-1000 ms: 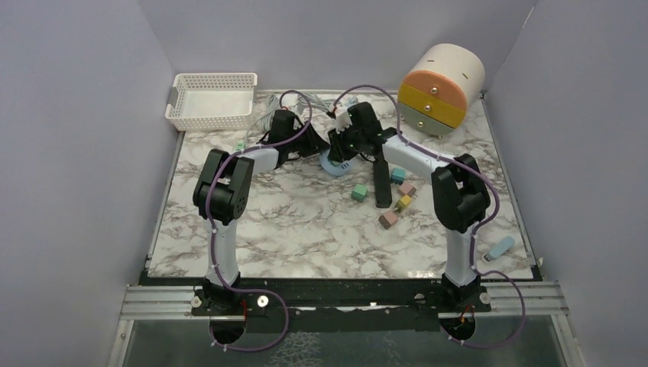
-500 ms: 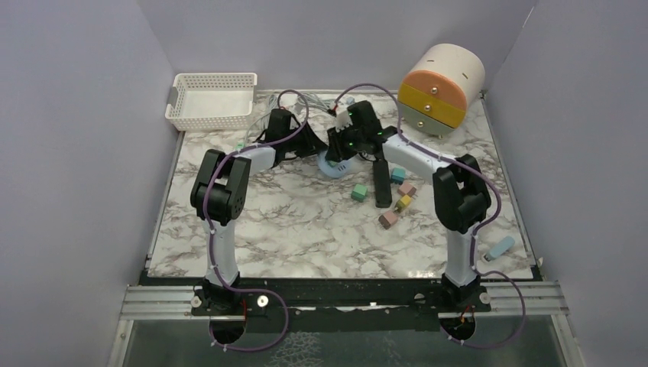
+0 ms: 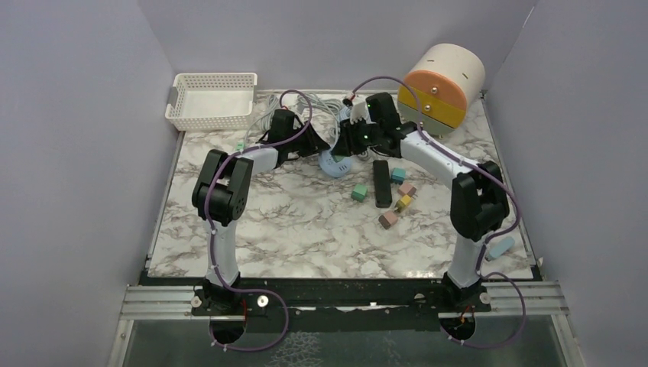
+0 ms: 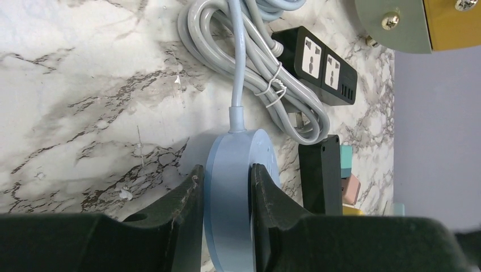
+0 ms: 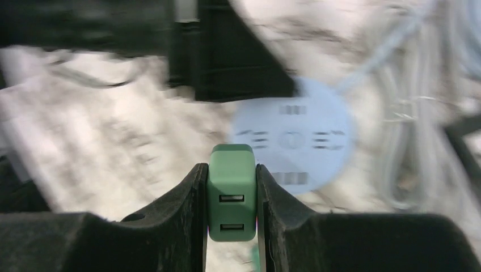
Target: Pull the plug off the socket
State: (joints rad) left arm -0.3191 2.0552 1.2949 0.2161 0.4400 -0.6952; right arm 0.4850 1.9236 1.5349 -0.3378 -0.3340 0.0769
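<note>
The socket is a round pale-blue disc (image 3: pixel 334 163) held tilted above the marble table (image 3: pixel 290 229), with a grey cord. My left gripper (image 4: pixel 224 187) is shut on the disc's rim (image 4: pixel 235 170). My right gripper (image 5: pixel 231 187) is shut on the plug, a green USB charger block (image 5: pixel 231 192) with two ports. It holds the plug in the air, apart from the socket's face (image 5: pixel 292 139), which lies below and to the left. In the top view the right gripper (image 3: pixel 353 138) sits up and right of the socket.
A coiled grey cable (image 4: pixel 266 73) and a black power strip (image 4: pixel 320 65) lie behind the socket. A second black strip (image 3: pixel 380 183) and several small coloured blocks (image 3: pixel 397 199) lie to its right. A white basket (image 3: pixel 212 99) stands far left, a round drawer unit (image 3: pixel 442 88) far right.
My right gripper has lifted up and to the right, away from the socket, with the green plug in it. My left gripper stays on the socket.
</note>
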